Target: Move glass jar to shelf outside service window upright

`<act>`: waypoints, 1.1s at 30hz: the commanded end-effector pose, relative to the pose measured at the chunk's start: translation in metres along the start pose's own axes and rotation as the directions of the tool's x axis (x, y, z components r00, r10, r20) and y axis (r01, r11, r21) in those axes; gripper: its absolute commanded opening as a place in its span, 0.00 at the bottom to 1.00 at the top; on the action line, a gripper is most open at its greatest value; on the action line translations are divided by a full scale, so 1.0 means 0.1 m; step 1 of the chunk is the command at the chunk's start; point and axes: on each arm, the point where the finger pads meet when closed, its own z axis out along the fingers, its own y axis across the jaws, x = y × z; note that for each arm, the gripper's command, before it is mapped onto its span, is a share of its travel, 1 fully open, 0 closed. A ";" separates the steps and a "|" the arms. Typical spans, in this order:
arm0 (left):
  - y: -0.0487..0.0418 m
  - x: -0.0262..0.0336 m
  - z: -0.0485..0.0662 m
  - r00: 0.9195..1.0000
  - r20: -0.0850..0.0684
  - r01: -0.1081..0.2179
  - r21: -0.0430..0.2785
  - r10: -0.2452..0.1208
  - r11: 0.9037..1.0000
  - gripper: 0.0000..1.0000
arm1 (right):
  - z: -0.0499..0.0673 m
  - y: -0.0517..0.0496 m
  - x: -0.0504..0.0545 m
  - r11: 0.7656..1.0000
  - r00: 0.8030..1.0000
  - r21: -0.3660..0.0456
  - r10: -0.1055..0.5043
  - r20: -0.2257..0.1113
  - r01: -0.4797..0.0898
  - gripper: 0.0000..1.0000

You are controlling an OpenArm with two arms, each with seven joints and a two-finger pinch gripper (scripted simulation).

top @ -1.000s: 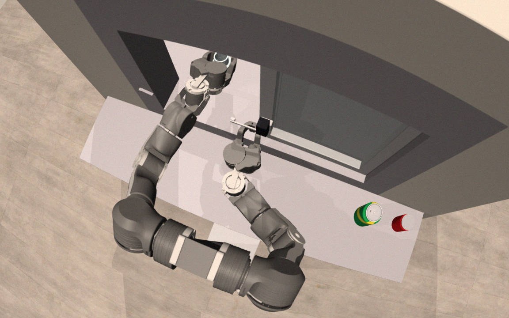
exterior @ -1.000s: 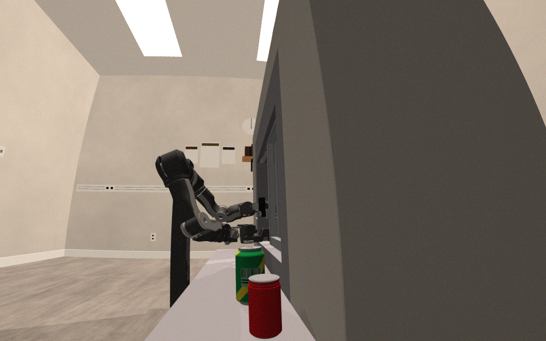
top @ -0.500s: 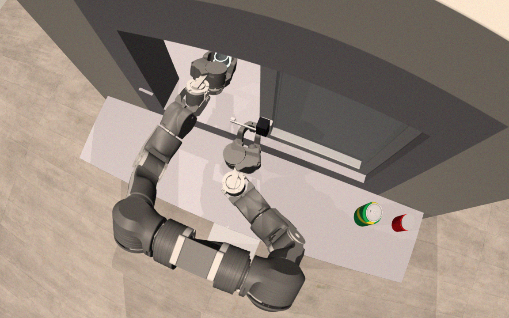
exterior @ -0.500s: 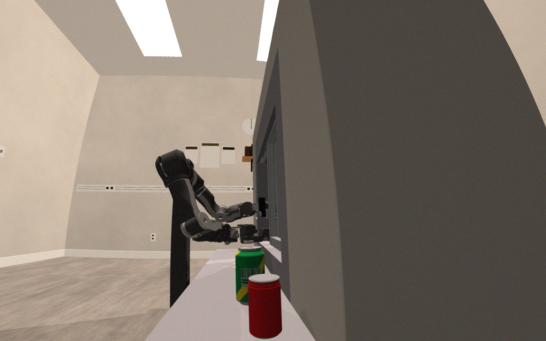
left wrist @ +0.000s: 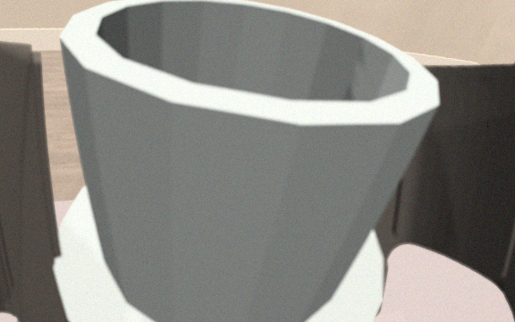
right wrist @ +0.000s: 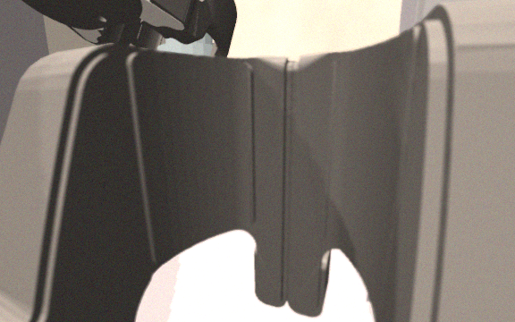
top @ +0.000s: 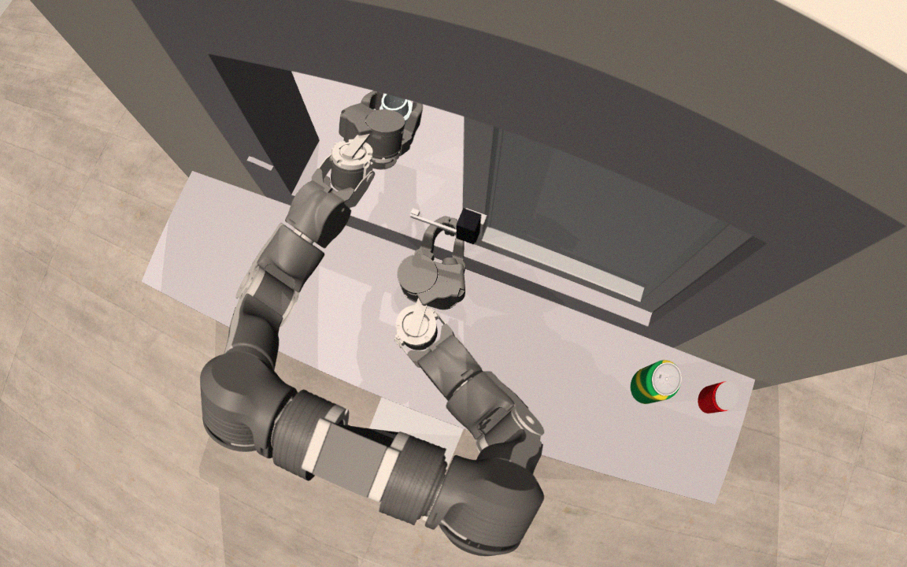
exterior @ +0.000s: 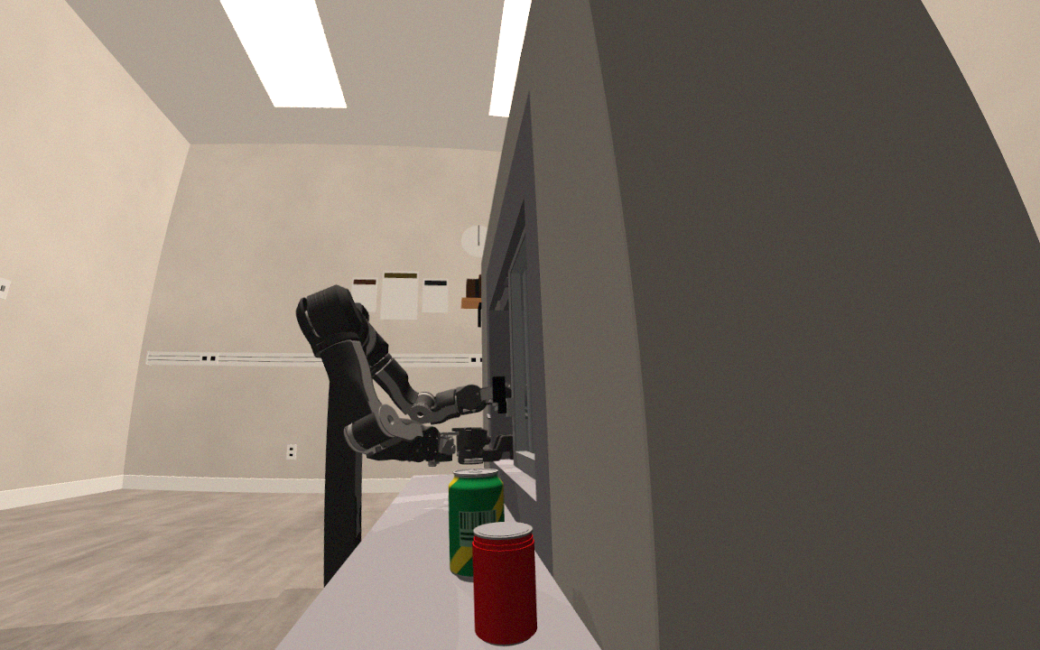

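Observation:
The glass jar (top: 394, 105) (left wrist: 240, 179) (right wrist: 197, 46) is upright beyond the window opening, over the far, outside shelf (top: 440, 151). My left gripper (top: 390, 111) (left wrist: 231, 148) is shut on it, one finger on each side. The jar's base is hidden, so I cannot tell whether it touches the shelf. The clear sliding pane (top: 605, 204) stands open toward the right. Its handle has a black block (top: 469, 225) (exterior: 498, 394) and a pale bar (top: 428, 220). My right gripper (top: 448, 224) (right wrist: 285, 179) is shut and empty, its fingers beside the block at the handle.
A green and yellow can (top: 655, 381) (exterior: 468, 509) and a red can (top: 713, 398) (exterior: 504, 583) stand upright on the near, inside shelf (top: 583, 423), at its right end. The dark window frame (top: 414, 246) runs under my left forearm. The wall (top: 858, 296) continues to the right.

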 end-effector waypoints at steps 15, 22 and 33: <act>0.007 -0.148 0.09 1.000 -0.020 -0.002 -0.004 0.002 1.000 0.00 | 0.04 0.05 0.02 1.000 1.000 -0.019 0.001 -0.001 -0.001 0.00; 0.009 -0.220 0.12 1.000 -0.020 -0.002 -0.004 0.002 1.000 0.00 | 0.01 0.01 0.02 1.000 1.000 -0.005 0.000 -0.003 0.000 0.00; 0.011 -0.378 0.20 1.000 -0.020 -0.002 -0.004 0.002 1.000 0.00 | 0.04 0.06 0.02 1.000 1.000 -0.021 0.001 -0.001 -0.001 0.00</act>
